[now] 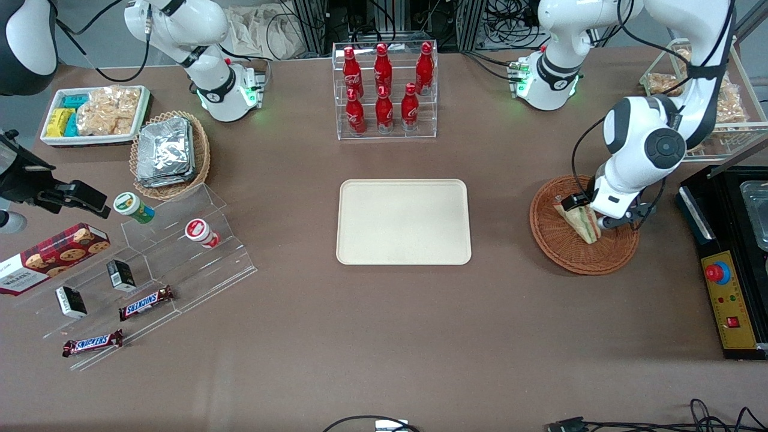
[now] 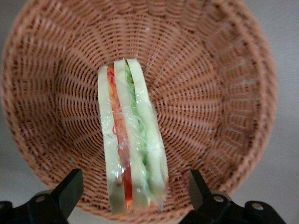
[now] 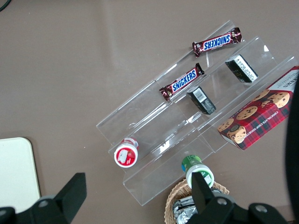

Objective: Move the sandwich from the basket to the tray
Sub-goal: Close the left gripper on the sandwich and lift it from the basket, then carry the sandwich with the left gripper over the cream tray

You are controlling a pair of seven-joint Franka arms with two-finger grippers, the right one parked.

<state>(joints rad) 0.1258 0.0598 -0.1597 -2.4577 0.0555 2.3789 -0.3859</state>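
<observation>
The sandwich (image 1: 581,222), a clear-wrapped wedge of pale bread with green and red-orange filling, stands on edge in the reddish-brown wicker basket (image 1: 564,255) toward the working arm's end of the table. My left gripper (image 1: 594,211) hangs low over the basket, open, one finger on each side of the sandwich. In the left wrist view the black fingers (image 2: 70,186) flank the sandwich (image 2: 133,140) with a gap on both sides, the basket (image 2: 210,93) weave all around. The cream-beige tray (image 1: 403,222) lies bare at mid-table.
A clear rack of red bottles (image 1: 384,90) stands farther from the front camera than the tray. A black control box with a red button (image 1: 726,288) sits beside the basket at the table's end. A stepped acrylic shelf with snacks (image 1: 150,264) and a foil-packet basket (image 1: 171,153) lie toward the parked arm's end.
</observation>
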